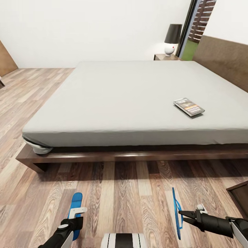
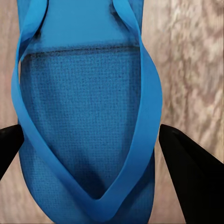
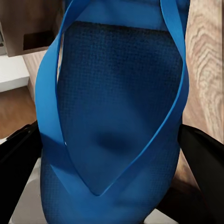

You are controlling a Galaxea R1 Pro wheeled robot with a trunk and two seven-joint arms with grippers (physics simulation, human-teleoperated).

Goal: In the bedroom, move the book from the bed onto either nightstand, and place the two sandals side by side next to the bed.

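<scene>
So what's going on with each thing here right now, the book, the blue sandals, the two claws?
book: lying flat on the bed, untouched.
left sandal: between the left gripper's fingers, held over the floor.
right sandal: turned on edge, between the right gripper's fingers.
Sandals: apart, not side by side yet.
lamp: upright on the nightstand beyond the bed.

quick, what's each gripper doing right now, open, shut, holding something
Left gripper: shut on the left sandal, a finger at each edge.
Right gripper: shut on the right sandal, held on edge above the floor.
</scene>
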